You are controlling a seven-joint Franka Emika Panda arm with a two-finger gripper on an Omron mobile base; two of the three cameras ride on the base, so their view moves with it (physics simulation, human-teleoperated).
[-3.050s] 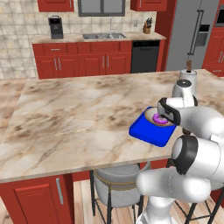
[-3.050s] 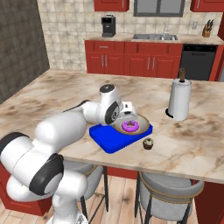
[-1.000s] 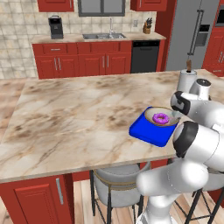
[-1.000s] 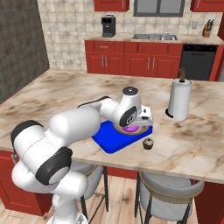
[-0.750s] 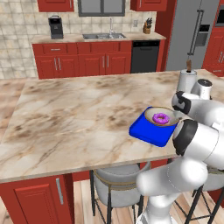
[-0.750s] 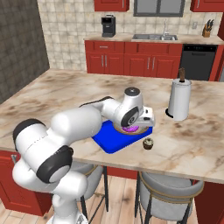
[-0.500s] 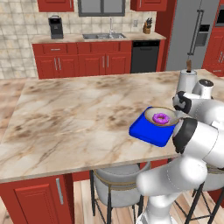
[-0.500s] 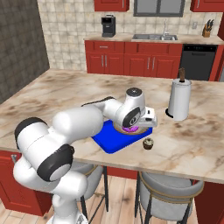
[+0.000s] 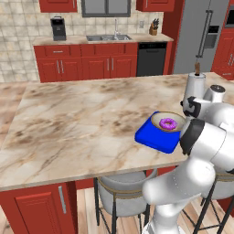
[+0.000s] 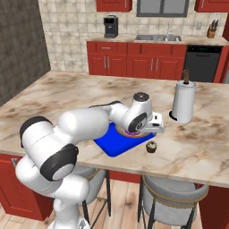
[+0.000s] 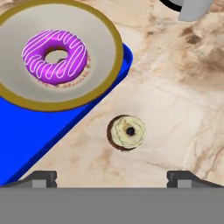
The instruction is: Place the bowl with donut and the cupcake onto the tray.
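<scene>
Marble bench | bowl with donut sits on blue tray | cupcake remains beside tray, unplaced | claw open, empty, above cupcake

Two base views flank the tray from behind; hand view looks straight down, close.

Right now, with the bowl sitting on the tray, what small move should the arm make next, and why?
Probably lower the open gripper straight onto the cupcake: it sits on the counter beside the tray, while the bowl with the donut is already there.
</scene>
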